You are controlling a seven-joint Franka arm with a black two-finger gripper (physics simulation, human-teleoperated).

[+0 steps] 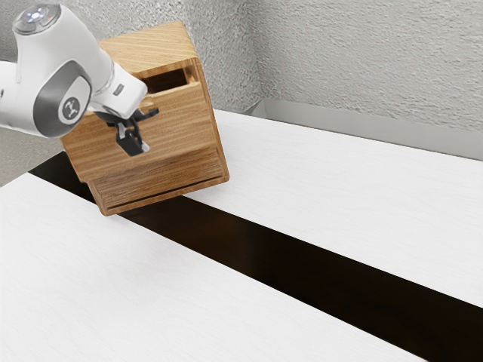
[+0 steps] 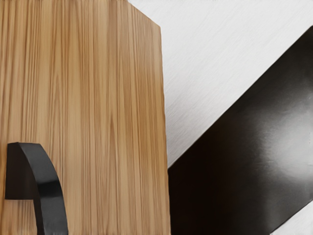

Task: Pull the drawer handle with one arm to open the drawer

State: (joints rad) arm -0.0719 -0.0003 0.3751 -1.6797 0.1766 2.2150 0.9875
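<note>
Exterior view: our gripper [image 1: 132, 142] hangs at cabinet [image 1: 162, 162] front; we cannot tell whether claw is clenched or released. Cabinet sits on white table [image 1: 339, 173], across black strip [image 1: 302, 264], grey wall [image 1: 362, 53] behind cabinet.

Wrist view: curved black handle [image 2: 41, 191] on drawer front [image 2: 83, 98], just under our hand. We judge pull goes straight away from cabinet.

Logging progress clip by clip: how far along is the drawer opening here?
Done: the top drawer looks partly out, with a dark gap showing behind its front. In hand: the gripper is at the black handle on that front. Left: pulling the drawer further out, since the gap looks narrow.
</note>
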